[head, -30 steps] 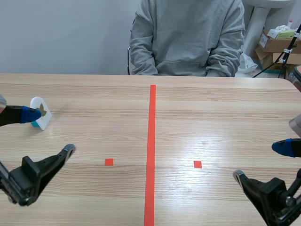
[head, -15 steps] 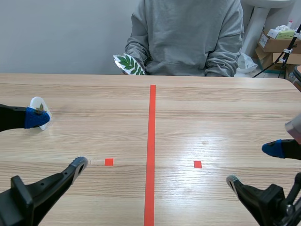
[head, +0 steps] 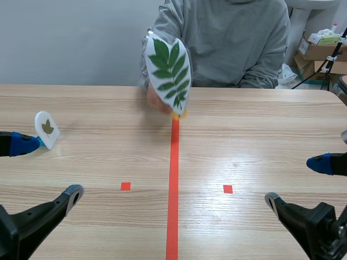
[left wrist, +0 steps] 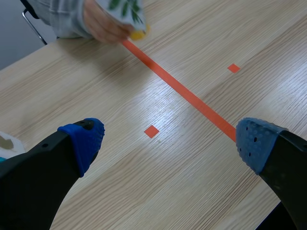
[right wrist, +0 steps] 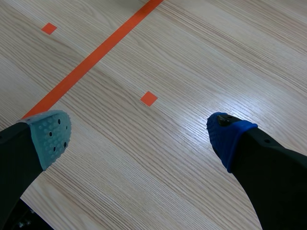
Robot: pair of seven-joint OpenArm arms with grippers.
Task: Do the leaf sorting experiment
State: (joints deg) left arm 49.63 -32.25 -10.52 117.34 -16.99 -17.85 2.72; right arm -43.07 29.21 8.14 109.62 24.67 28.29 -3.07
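A large white card with a green compound leaf (head: 168,73) stands upright on a yellow base at the far end of the red centre line, held by the person's hand (head: 156,100). The left wrist view shows that hand (left wrist: 103,26) and the card's lower part (left wrist: 127,7) far ahead of my gripper. A small white card with a brown leaf (head: 46,129) stands on a teal foot at the table's left, just beside the blue fingertip of my left gripper (head: 49,168), which is open and holds nothing. My right gripper (head: 295,181) hangs open over the right half, also holding nothing.
A person in a grey sweatshirt (head: 227,43) sits across the table. The red tape line (head: 173,179) divides the table, with a small red square (head: 125,186) on the left and another (head: 227,189) on the right. Cardboard boxes (head: 320,51) stand off the table at the back right.
The person brought the large leaf card from the table's far edge out over the red line's end. My left gripper's blue finger drew back left off the small card.
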